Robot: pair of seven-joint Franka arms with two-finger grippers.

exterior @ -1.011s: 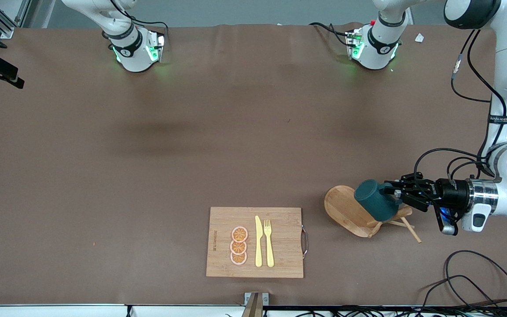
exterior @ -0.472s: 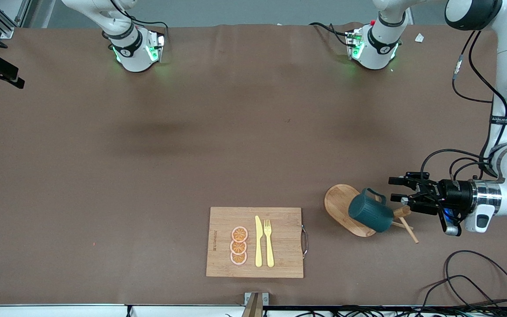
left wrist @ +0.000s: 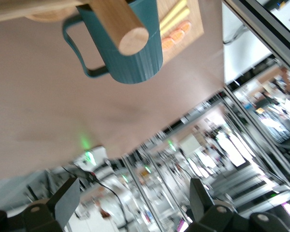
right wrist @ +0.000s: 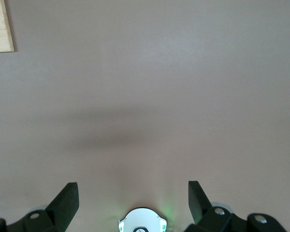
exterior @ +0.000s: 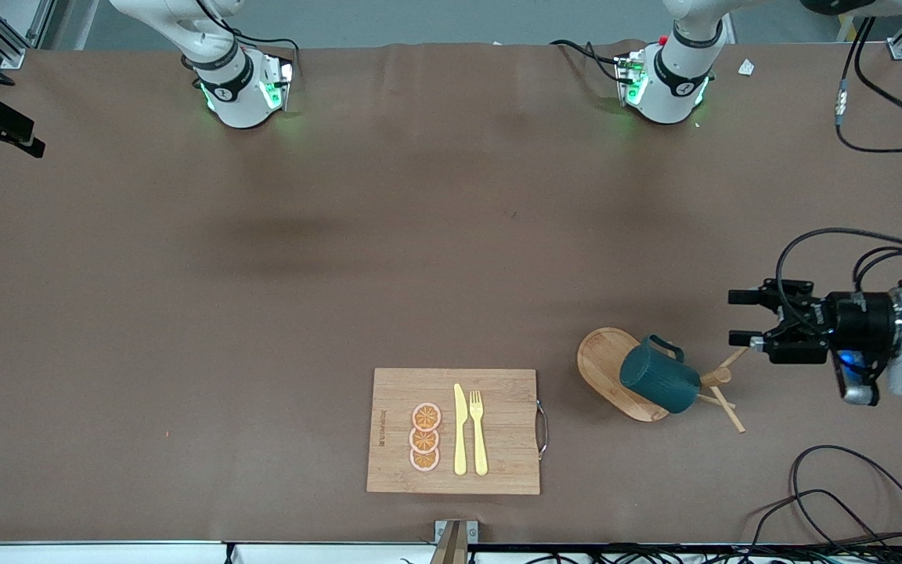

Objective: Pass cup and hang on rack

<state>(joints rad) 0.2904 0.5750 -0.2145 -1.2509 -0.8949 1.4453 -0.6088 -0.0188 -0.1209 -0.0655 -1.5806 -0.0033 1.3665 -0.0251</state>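
The dark teal ribbed cup sits on the wooden rack, against the post and above the oval base. Its loop handle points toward the robots' bases, and the peg that bears it is hidden. My left gripper is open and empty, apart from the rack, toward the left arm's end of the table. In the left wrist view the cup and the post's end show ahead of the open left gripper. My right gripper is open and empty, high over bare table; it is at the far left edge of the front view.
A rectangular cutting board with a yellow knife, a yellow fork and three orange slices lies near the front edge. Its corner shows in the right wrist view. Loose black cables lie at the left arm's end.
My left gripper opened and let go of the cup, then drew back from the rack toward the left arm's end. The cup settled lower against the post.
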